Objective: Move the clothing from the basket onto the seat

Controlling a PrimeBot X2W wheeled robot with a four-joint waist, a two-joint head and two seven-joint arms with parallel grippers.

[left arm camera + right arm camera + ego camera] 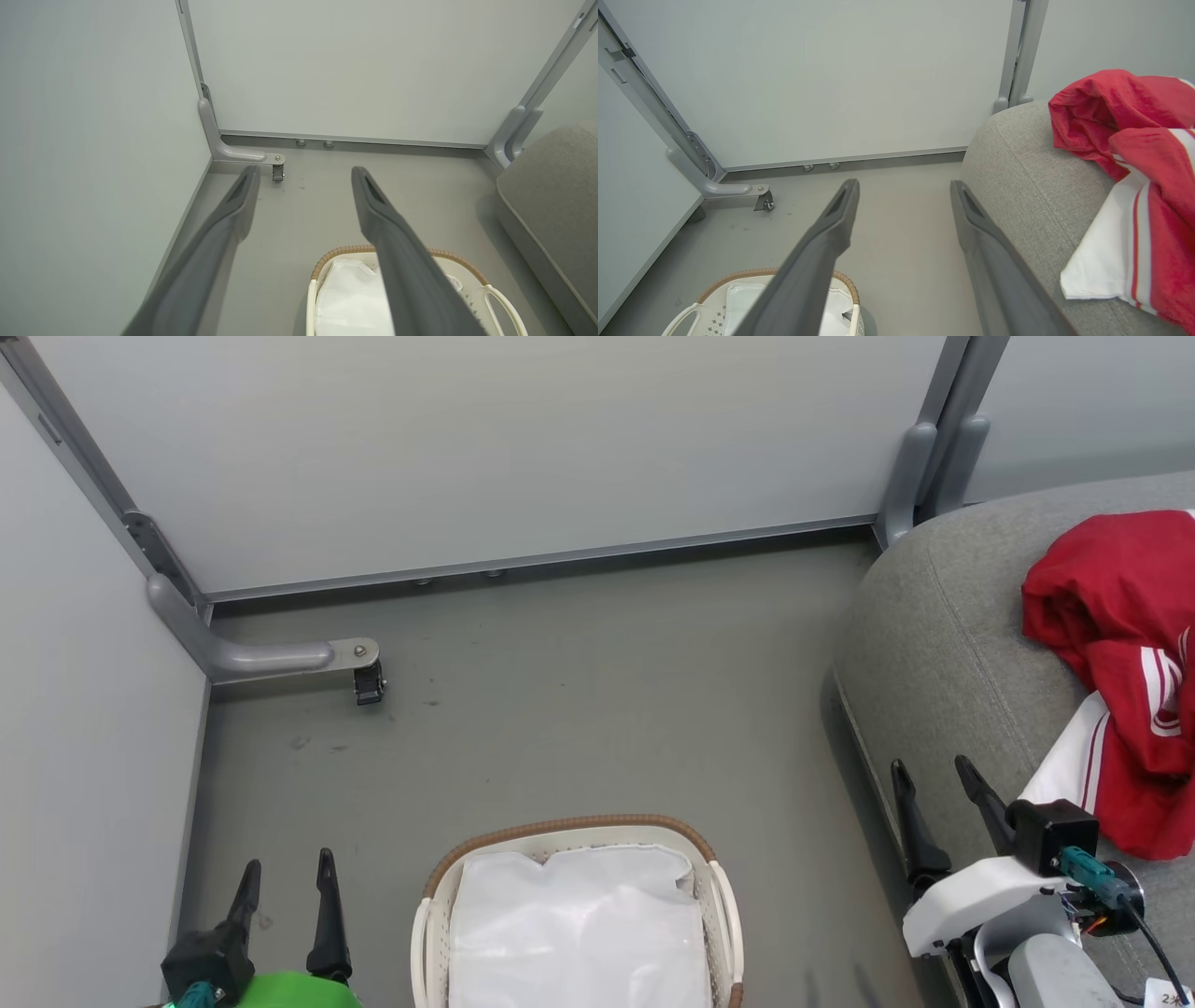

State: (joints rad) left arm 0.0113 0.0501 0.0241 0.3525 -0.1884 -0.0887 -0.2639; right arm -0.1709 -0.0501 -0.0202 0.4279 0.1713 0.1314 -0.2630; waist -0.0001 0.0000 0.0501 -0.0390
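Right tool [931,767] (tag [1167,997]: "2X") hangs spread near clothing [1120,616] on seat [934,616].

Basket [569,824]: on the floor [579,691], low in the middle of the head view, between the 2 grippers, well apart from the seat.
Sheet lining [579,933]: in the basket, over its bottom.
Seat [934,644]: right of the basket, far corner near the back wall [485,448].
Clothing [1120,616]: on the seat, heaped right of that corner.
Left gripper [288,859]: left of the basket, above the floor, near the left wall [84,709].
Right gripper [930,763]: right of the basket, at the seat's left edge, just left of the clothing.
Caster [369,686]: on the floor in the far left corner, behind the basket.
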